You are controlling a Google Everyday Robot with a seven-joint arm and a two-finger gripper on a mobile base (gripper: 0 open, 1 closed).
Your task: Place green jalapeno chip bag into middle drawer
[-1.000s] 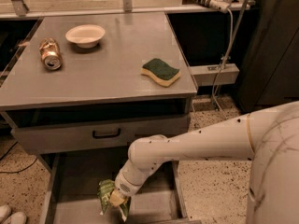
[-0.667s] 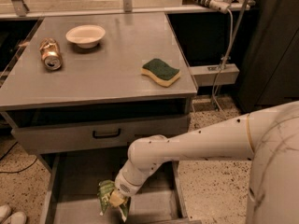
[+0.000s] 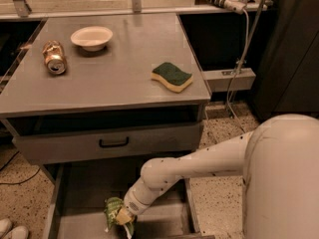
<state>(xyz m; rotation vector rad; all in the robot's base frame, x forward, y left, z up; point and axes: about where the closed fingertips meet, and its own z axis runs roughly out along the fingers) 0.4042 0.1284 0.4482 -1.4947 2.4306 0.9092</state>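
Nearly there: the gripper [image 3: 124, 217], clamped on the green jalapeno chip bag [image 3: 113, 209], hangs over the middle drawer [image 3: 79, 224]; seemingly only release remains.

On the cabinet top [image 3: 114, 83], the bowl [image 3: 91, 37] sits at 11 o'clock, the can [image 3: 54, 57] at 9 and the sponge [image 3: 172, 76] at 3. Below, at 6 o'clock, the middle drawer [image 3: 82, 198] stands open. The gripper [image 3: 124, 216] is inside it, with the green jalapeno chip bag [image 3: 113, 212] at its tip, perhaps just above the floor.
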